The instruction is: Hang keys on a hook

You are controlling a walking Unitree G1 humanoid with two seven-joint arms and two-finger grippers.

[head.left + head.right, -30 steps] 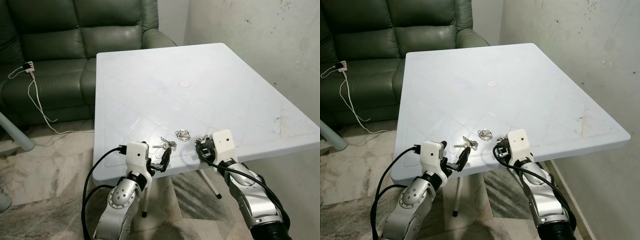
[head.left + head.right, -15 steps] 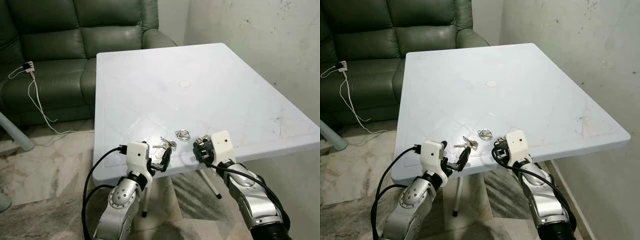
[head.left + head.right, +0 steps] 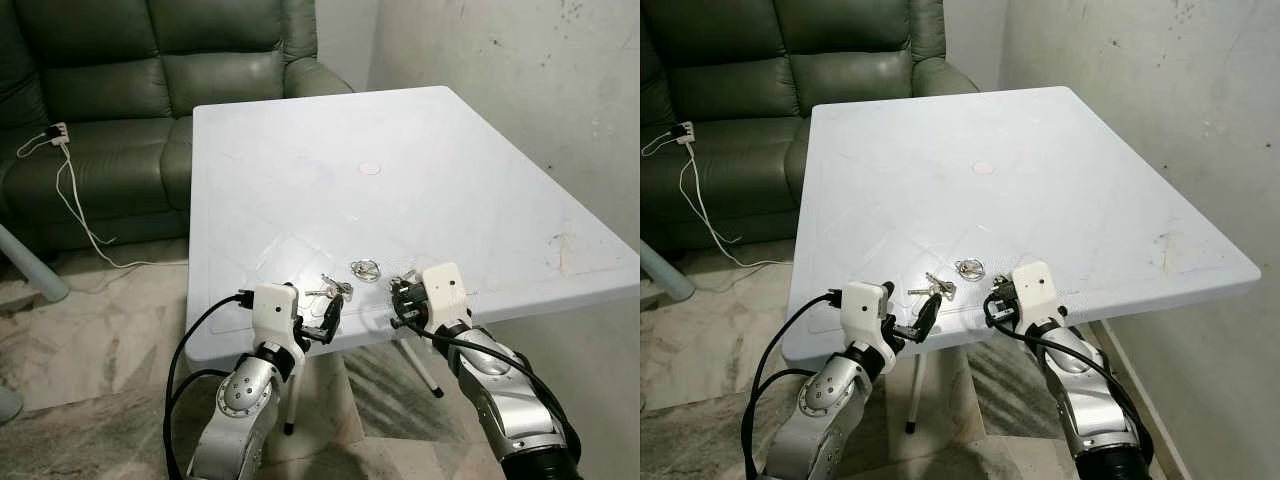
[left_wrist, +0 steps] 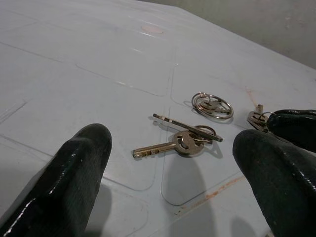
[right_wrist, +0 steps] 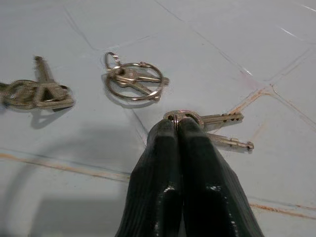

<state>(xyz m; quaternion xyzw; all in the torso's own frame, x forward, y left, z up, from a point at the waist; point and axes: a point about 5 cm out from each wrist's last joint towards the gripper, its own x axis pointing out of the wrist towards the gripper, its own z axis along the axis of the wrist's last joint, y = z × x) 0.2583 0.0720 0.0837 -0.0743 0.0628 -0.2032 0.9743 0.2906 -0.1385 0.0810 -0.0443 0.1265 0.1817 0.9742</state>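
Three small bunches of silver keys are near the front edge of the white table. A pair of keys lies flat right in front of my left gripper, which is open with its fingers on either side of it, not touching. Two keys on a wide ring lie a little farther in. My right gripper is shut on the ring of the third bunch, whose two keys stick out beyond the fingertips just above the tabletop.
A dark green sofa stands behind the table on the left, with a white charger and cable trailing to the tiled floor. A bare wall runs along the right. A faint round mark sits mid-table.
My right gripper has shifted slightly at the table's front edge with the keys in it. The left arm and the other keys have stayed put.
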